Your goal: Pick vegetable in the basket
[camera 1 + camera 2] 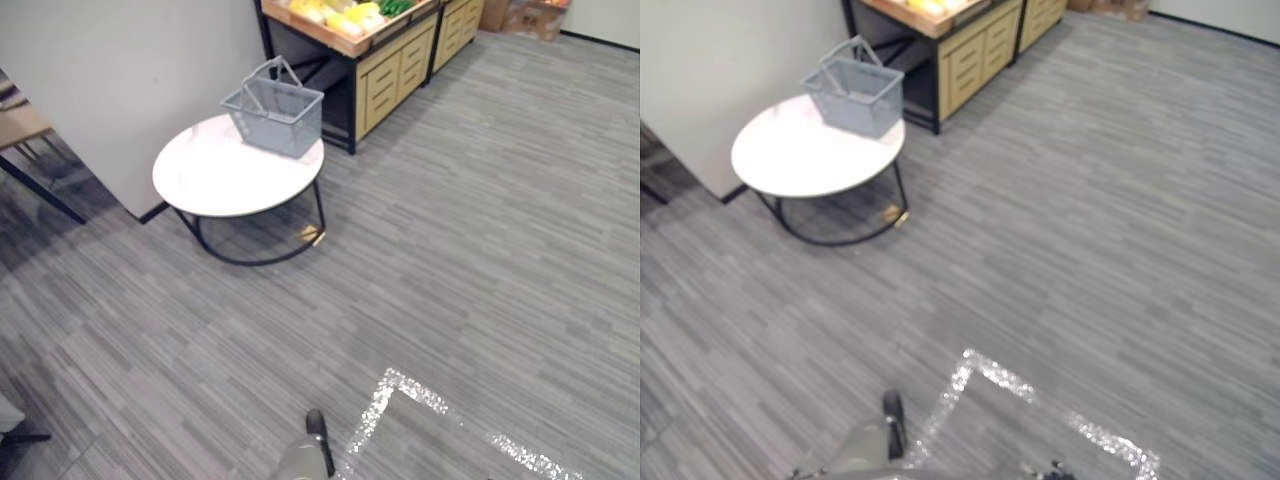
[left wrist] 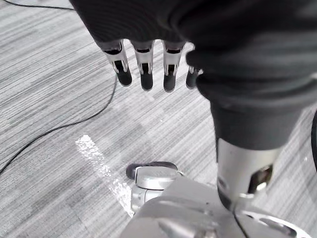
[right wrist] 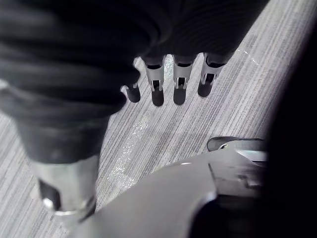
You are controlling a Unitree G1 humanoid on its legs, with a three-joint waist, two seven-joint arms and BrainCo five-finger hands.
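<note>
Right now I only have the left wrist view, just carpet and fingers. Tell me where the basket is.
Observer: The grey basket stands on the round white table, ahead and to the robot's left, with its handles raised.
Operator: Now find me the vegetables.
Observer: Yellow and green produce lies on top of a wooden stand with drawers, just beyond the table.
Operator: Report the right hand.
Observer: The right hand hangs over the floor, fingers straight, holding nothing.
</note>
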